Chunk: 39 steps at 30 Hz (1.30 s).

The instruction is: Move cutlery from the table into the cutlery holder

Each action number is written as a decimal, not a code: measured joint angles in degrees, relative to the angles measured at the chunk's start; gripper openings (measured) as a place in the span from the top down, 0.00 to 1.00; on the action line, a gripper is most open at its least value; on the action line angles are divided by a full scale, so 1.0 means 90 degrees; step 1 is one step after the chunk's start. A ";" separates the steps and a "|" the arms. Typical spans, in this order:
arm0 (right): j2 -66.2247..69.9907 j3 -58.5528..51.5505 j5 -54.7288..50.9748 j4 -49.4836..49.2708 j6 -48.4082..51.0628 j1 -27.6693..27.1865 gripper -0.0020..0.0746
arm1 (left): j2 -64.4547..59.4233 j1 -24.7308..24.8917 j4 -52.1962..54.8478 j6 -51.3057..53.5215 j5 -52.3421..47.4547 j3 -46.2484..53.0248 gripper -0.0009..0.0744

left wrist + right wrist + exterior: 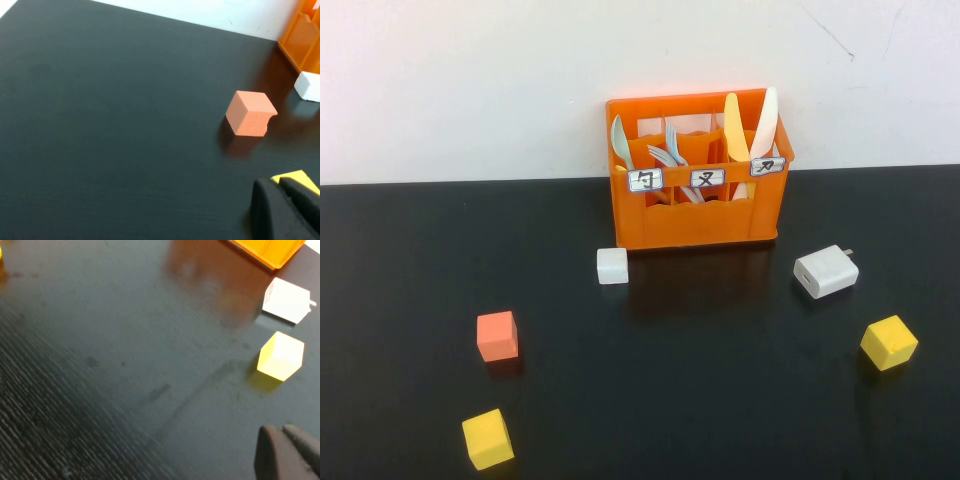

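The orange cutlery holder (695, 215) stands at the back of the black table against the white wall, with three white labels on its front. A pale spoon (620, 140) stands in its left compartment, light blue forks (670, 152) in the middle one, and a pale yellow knife (734, 128) with a whiter utensil (765, 120) in the right one. No cutlery lies on the table. My left gripper (280, 187) is shut and empty, well above the table at the front left. My right gripper (282, 432) is shut and empty over the front right. Neither arm shows in the high view.
A white cube (612, 266) sits in front of the holder's left corner. A white charger block (825, 271) lies to the right. An orange cube (497, 336), a yellow cube (487, 438) at front left and a yellow cube (888, 342) at right lie on the table.
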<state>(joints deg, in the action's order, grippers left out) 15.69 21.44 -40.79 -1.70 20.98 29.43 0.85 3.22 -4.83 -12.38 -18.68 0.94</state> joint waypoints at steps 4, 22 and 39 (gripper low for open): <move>0.0000 0.0000 0.0000 0.0000 -0.0005 0.0000 0.98 | 0.0000 0.0000 0.0000 0.0013 0.0000 0.0000 0.99; 0.0000 0.0000 0.0000 0.0000 -0.0015 0.0000 0.98 | 0.0000 0.0000 -0.0017 0.0048 -0.0026 -0.0009 0.99; -0.0276 -0.0116 0.0175 0.0000 -0.0029 0.0000 0.98 | 0.0000 0.0000 -0.0017 0.0048 -0.0026 -0.0009 0.99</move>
<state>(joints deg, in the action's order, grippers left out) 13.21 20.40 -39.21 -1.70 20.71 29.43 0.85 3.22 -4.98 -11.95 -18.91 0.86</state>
